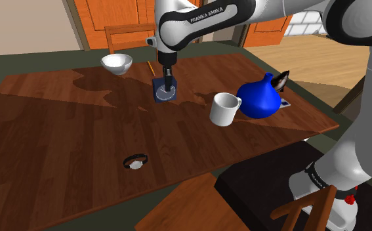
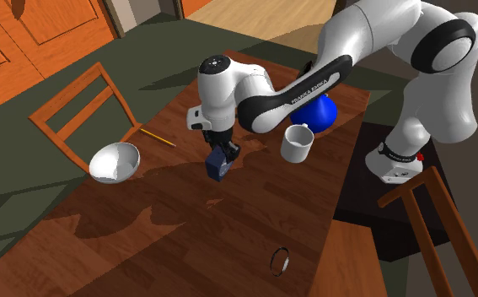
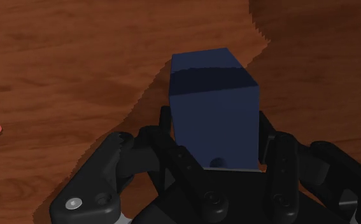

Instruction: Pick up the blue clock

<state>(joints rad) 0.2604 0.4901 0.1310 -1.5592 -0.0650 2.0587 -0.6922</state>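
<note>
Clock (image 1: 161,96), a dark blue box with a round face, sits between the two black fingers of the gripper (image 3: 215,130), which press against its sides, so the hand is closed on it. It is out on the wooden table (image 1: 60,131), near the mug (image 1: 225,109), off to the shoulder view's left of it. I judge the grasp made and the lift the step in hand; whether the clock's base is clear of the wood I cannot tell. The next move, I'd say, calls for a straight rise with a firm grip so the smooth-sided box doesn't slip, staying well apart from the mug.
</note>
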